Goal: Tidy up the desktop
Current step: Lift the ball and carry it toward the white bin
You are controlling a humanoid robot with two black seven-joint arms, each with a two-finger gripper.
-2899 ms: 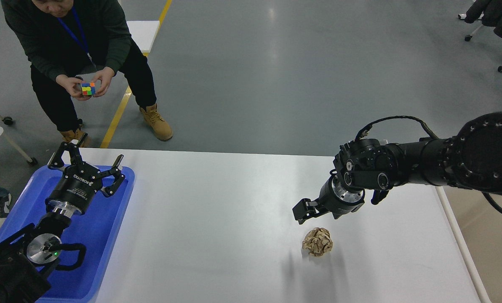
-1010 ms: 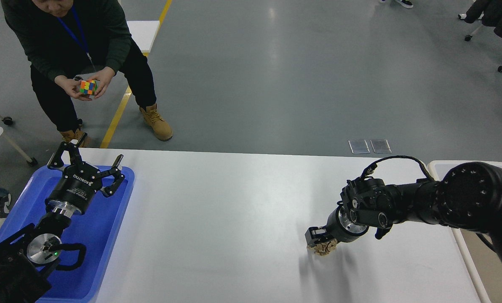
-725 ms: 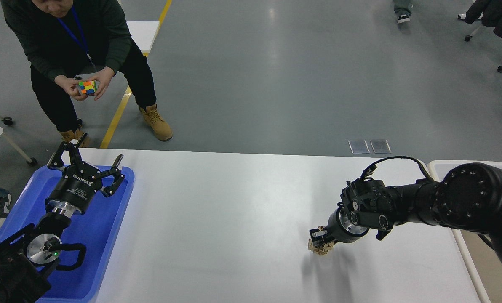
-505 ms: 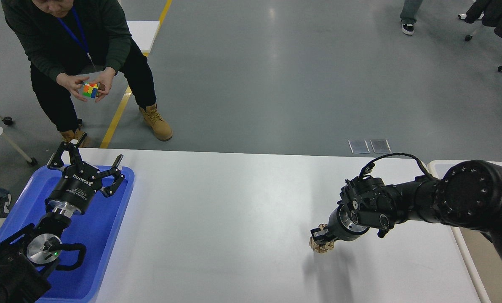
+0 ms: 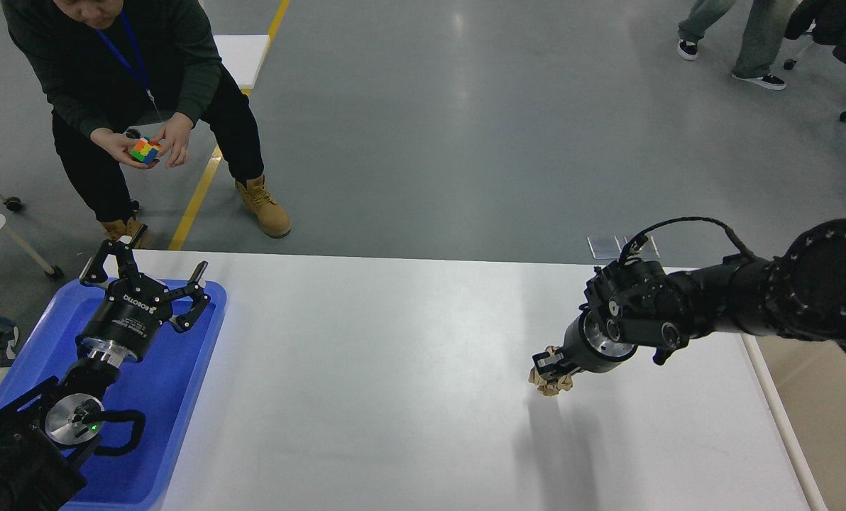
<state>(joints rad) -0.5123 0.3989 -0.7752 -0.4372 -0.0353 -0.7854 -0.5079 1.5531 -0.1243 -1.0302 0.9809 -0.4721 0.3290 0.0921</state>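
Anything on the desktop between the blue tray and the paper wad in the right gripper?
No. In the head view the desktop is bare white from the blue tray to the paper wad in the right gripper.

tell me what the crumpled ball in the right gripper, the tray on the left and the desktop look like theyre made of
Crumpled ball: likely brown kraft paper, matte, with sharp creases and folds, pinched in the right gripper.
Blue tray: probably moulded plastic, uniform colour, rounded raised rim, slight sheen.
Desktop: smooth white surface, slightly glossy with soft reflections of light; laminate or coated board, cannot tell which.
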